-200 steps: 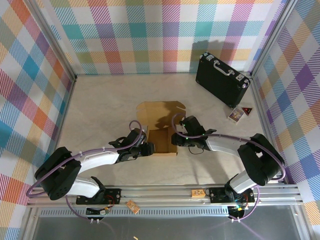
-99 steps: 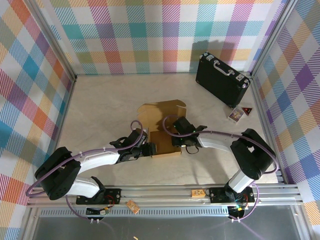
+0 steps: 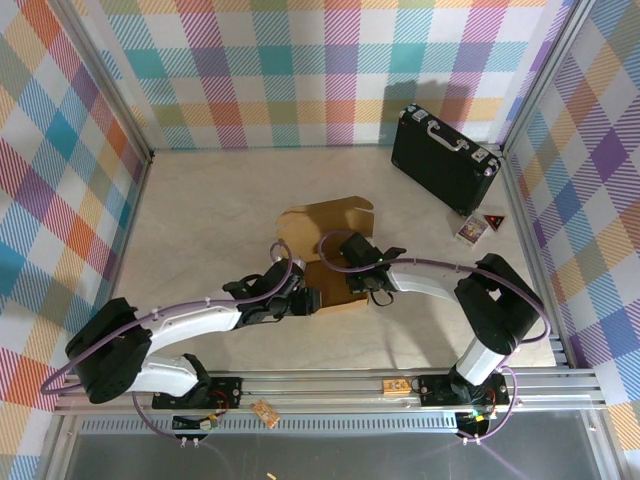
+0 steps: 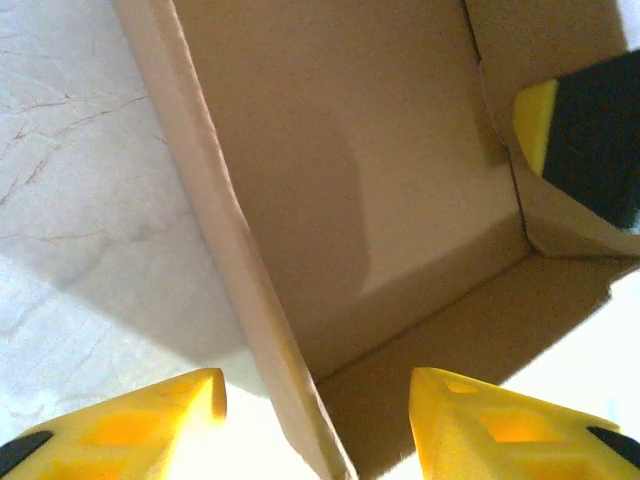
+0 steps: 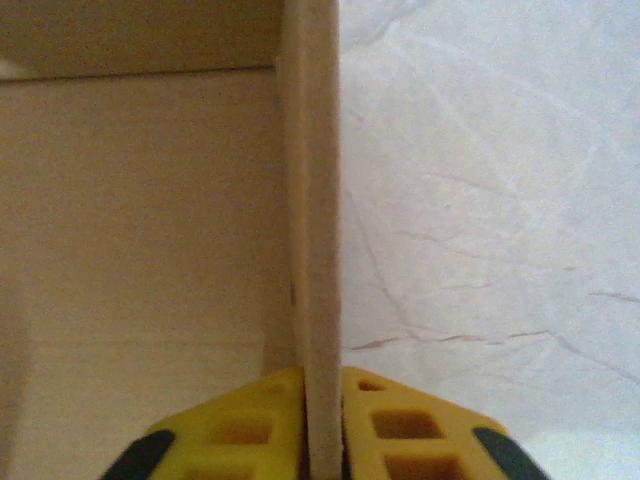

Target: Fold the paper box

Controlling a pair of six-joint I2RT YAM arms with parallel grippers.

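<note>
Paper box (image 3: 327,228) at centre of top view, half-formed, lid flap raised toward upper middle. Right gripper (image 5: 320,425) pinched tight on right side wall (image 5: 312,200). Left gripper (image 4: 315,430) about half open, straddling left side wall (image 4: 215,220), pads clear of it (no grip that I can see). My read: corrugated, light, stiff across panels, bends only at scores, slides easily on table (image 3: 200,220). I'd hold walls at top edge, mid-span, not corners. Hard squeeze could crush flutes.
</note>
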